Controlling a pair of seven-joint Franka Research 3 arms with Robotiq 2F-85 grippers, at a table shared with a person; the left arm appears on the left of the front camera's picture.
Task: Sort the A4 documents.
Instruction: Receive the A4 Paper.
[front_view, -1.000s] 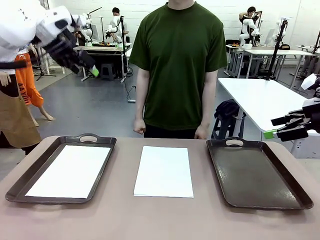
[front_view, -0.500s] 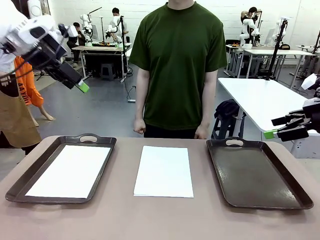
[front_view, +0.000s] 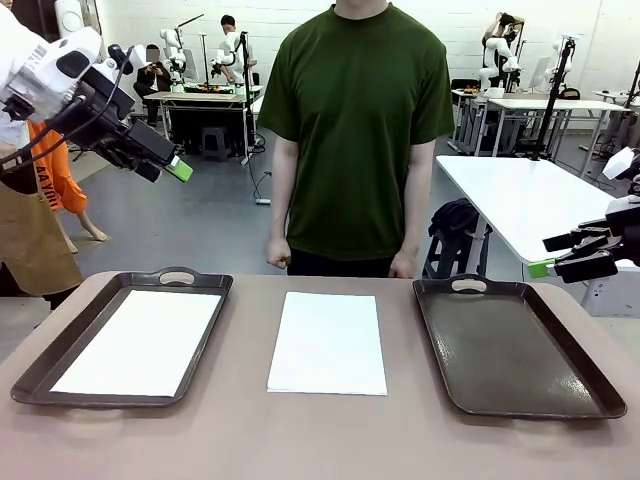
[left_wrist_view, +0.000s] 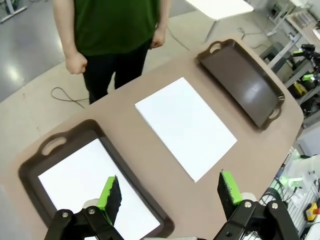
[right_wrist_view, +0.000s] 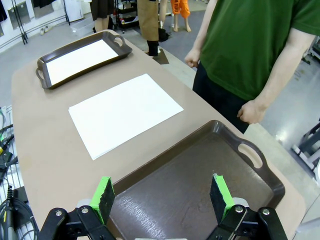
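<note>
One white A4 sheet (front_view: 328, 342) lies flat on the bare table between two dark brown trays; it also shows in the left wrist view (left_wrist_view: 185, 125) and the right wrist view (right_wrist_view: 125, 111). Another sheet (front_view: 140, 341) rests inside the left tray (front_view: 35, 372). The right tray (front_view: 520, 345) holds nothing. My left gripper (front_view: 165, 165) hangs high above the table's left side, open and empty (left_wrist_view: 170, 192). At the right edge my right gripper (front_view: 545, 258) hovers above the right tray's far corner, open and empty (right_wrist_view: 162, 195).
A person in a green shirt (front_view: 358, 120) stands at the far side of the table, fists at their sides. White tables (front_view: 530, 200) and other workstations fill the room behind.
My left arm has swung back and lowered a little, its fingertips now pointing down-right. The right arm, the sheets and the person have not moved.
</note>
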